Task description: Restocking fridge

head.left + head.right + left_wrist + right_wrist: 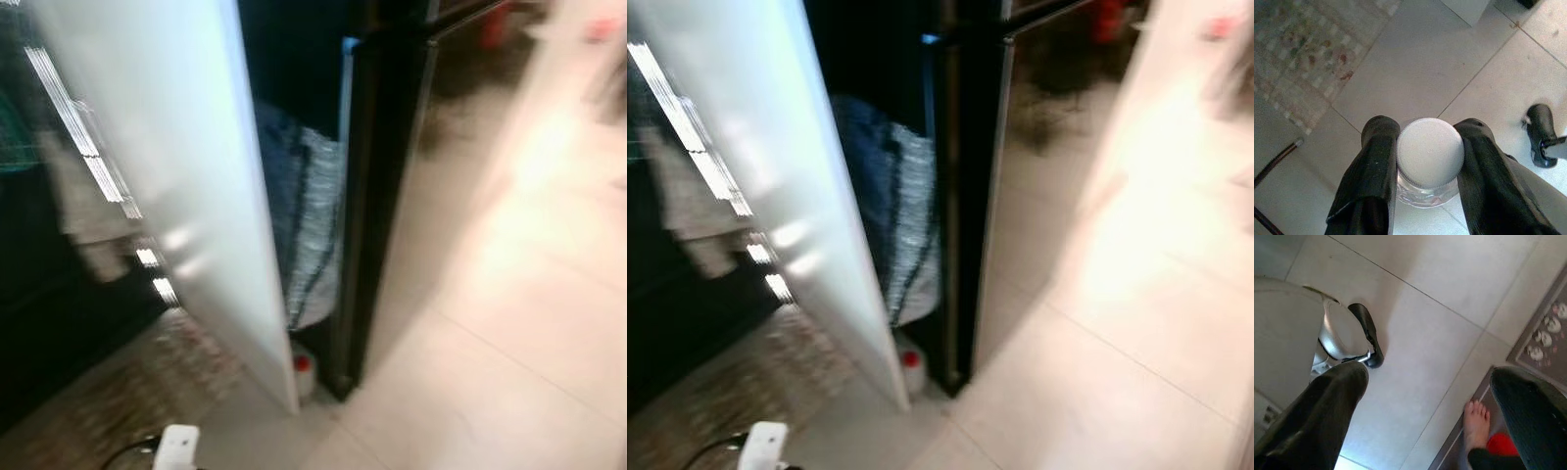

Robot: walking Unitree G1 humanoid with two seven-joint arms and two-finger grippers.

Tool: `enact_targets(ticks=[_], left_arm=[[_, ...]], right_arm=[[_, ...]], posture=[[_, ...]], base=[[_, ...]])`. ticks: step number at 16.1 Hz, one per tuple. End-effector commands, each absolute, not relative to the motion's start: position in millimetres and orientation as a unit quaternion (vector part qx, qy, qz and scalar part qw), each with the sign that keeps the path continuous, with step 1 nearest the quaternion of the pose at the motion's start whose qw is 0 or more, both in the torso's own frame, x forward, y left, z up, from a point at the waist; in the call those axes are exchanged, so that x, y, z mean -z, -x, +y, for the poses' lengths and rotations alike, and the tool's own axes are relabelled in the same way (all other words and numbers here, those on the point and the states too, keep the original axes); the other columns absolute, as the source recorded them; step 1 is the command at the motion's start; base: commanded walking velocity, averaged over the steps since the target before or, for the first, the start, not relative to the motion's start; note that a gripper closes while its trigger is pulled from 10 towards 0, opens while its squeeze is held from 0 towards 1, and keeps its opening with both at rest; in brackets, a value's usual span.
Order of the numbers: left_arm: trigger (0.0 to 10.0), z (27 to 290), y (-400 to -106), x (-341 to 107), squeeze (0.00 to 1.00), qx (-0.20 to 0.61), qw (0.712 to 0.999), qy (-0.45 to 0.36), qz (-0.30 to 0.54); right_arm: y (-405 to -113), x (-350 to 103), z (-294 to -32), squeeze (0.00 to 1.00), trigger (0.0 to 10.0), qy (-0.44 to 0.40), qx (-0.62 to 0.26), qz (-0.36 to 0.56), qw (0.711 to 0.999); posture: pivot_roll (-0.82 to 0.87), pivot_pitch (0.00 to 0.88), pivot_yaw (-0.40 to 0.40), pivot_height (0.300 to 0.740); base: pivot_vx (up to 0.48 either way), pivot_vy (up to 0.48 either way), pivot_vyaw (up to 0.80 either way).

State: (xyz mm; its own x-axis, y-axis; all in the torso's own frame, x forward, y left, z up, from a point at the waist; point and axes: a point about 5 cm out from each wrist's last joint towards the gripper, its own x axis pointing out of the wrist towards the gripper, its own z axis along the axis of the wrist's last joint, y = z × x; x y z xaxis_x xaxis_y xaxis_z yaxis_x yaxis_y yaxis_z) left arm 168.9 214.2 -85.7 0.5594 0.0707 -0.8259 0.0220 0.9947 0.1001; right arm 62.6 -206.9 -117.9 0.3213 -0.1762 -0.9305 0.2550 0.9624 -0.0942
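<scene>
Pale floor tiles (509, 323) run off to the right; a patterned rug (108, 392) lies near-left, all blurred — camera's on the move. Ahead stands the fridge, shut, w/ a white upright panel beside it, dark side panel (377, 196) to the right of the gap. Low in that gap sits a blue-and-grey bag or cloth (304, 215), and below it a small red-capped bottle (304, 367) at floor level.

Left gripper (1427, 161) is clamped on a clear jar (1429, 166), fingers (1371, 166) pressing either side just under its white ribbed lid (1430, 152), held above the tiles. Right gripper (1435, 406) is spread wide, holding nothing; beyond it a person's bare foot (1476, 423) at a mat's edge.

Step in hand, I reckon: carrying the jar up to the closed fridge. Next calls for getting the door open, finding a free shelf — can't make one out yet w/ the door shut — then lifting the jar in upright w/o clipping the door edge.
</scene>
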Motion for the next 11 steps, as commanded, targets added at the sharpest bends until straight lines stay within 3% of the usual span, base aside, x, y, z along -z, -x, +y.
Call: enact_targets(ticks=[1,7,11], left_arm=[[10.0,214.3,-167.4,86.4,0.00,-0.011,0.879,-0.055,0.473],[10.0,214.9,-167.4,86.3,0.00,-0.009,0.879,-0.057,0.474],[10.0,214.5,-167.3,86.5,0.00,-0.008,0.878,-0.057,0.475]], right_arm=[[-62.6,119.2,-199.3,0.00,10.0,-0.047,0.124,0.570,0.811],[-62.6,119.3,-198.6,0.00,10.0,-0.049,0.126,0.569,0.811],[-63.6,118.5,-199.6,0.00,10.0,-0.055,0.139,0.558,0.817]], posture=[[-0.04,0.000,0.080,0.740],[-0.05,0.000,0.084,0.740],[-0.05,0.000,0.081,0.740]], base=[[0.000,0.000,-0.77],[0.000,0.000,-0.77],[0.000,0.000,0.00]])
